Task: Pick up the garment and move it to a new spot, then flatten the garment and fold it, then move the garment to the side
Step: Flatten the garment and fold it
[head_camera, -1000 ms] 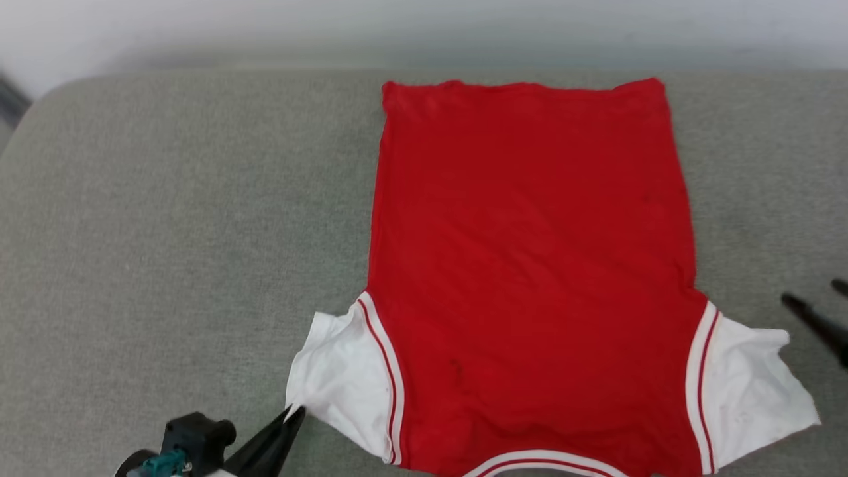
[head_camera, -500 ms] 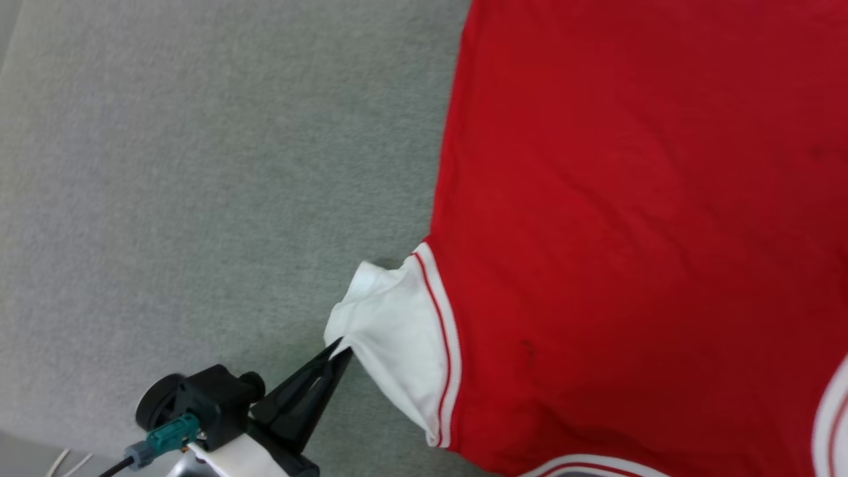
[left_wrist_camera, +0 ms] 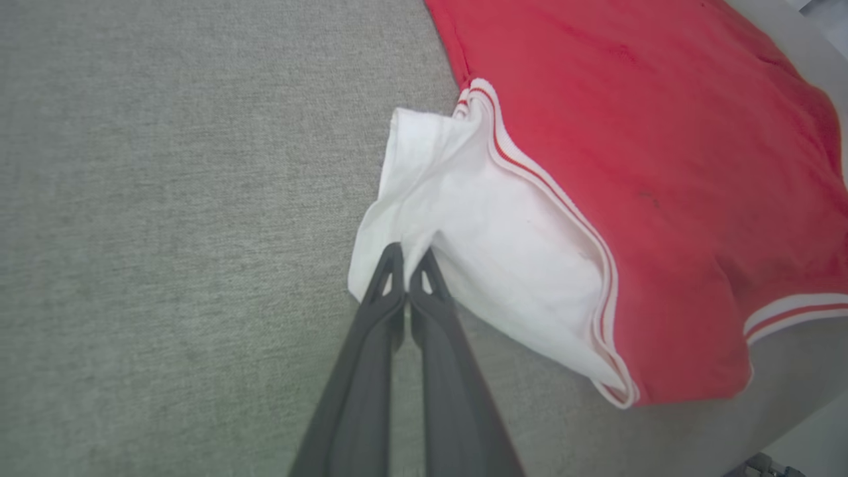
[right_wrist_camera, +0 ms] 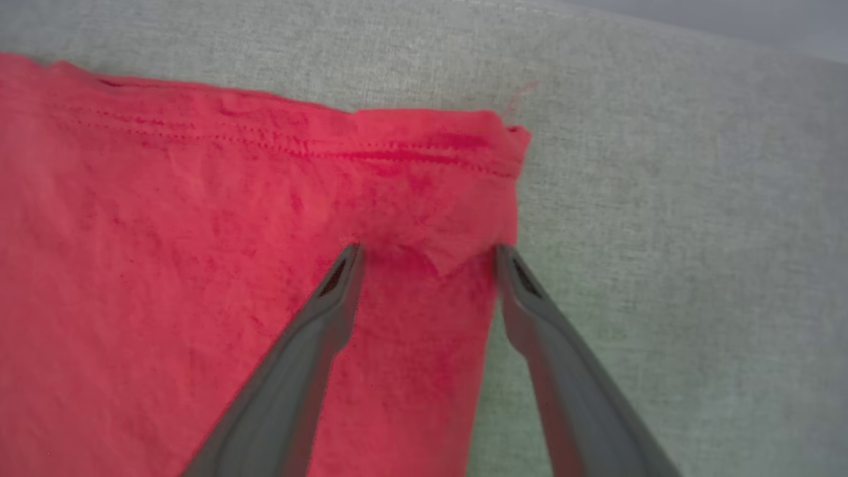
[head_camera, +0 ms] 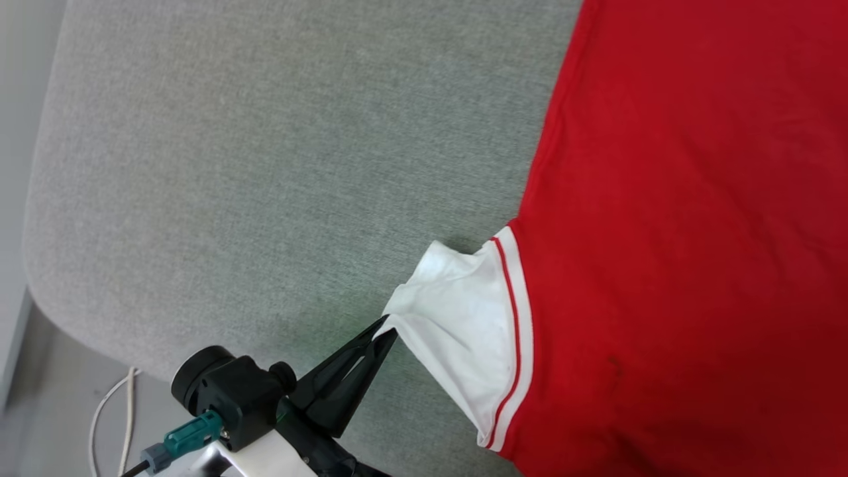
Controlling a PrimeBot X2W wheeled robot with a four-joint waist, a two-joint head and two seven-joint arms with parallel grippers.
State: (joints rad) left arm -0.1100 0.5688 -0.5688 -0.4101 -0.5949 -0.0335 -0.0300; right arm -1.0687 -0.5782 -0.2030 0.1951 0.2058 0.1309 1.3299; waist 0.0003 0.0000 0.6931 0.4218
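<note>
- On the grey cushion [head_camera: 265, 165], head view: the garment [head_camera: 695, 232] lies flat and plain-red side up, taking the right half of the frame and running off its top, right and bottom edges.
- Its white sleeve [head_camera: 464, 311] juts out to the left, rumpled, with striped trim [head_camera: 520, 318] at the seam.
- The left gripper [head_camera: 387, 334] comes up from the lower left, jaws pinched together on the sleeve's outer tip.
- Left of the garment is a wide stretch of bare cushion with nothing standing on it. The cushion's rounded corner is at the lower left. Past it lies pale floor [head_camera: 40, 411] with a white cable [head_camera: 109, 404] looping across it.
- Left wrist view: both fingers meet at the left gripper [left_wrist_camera: 409, 255], clamped on a fold of the white sleeve [left_wrist_camera: 503, 225], which is lifted slightly there.
- The red body [left_wrist_camera: 662, 132] spreads to the upper right. Bare cushion [left_wrist_camera: 165, 199] covers the whole left side, and the cushion's edge shows at the lower right.
- Right wrist view: the right gripper [right_wrist_camera: 427, 248] has its jaws wide apart, holding nothing and straddling a corner of the garment [right_wrist_camera: 199, 265].
- One finger is over red cloth and the other sits at the garment's side edge. Whether either touches the fabric, I cannot tell.
- The stitched hem [right_wrist_camera: 397, 156] runs across just beyond the tips, its corner curled over. Bare cushion [right_wrist_camera: 662, 232] lies beyond and to the right.
</note>
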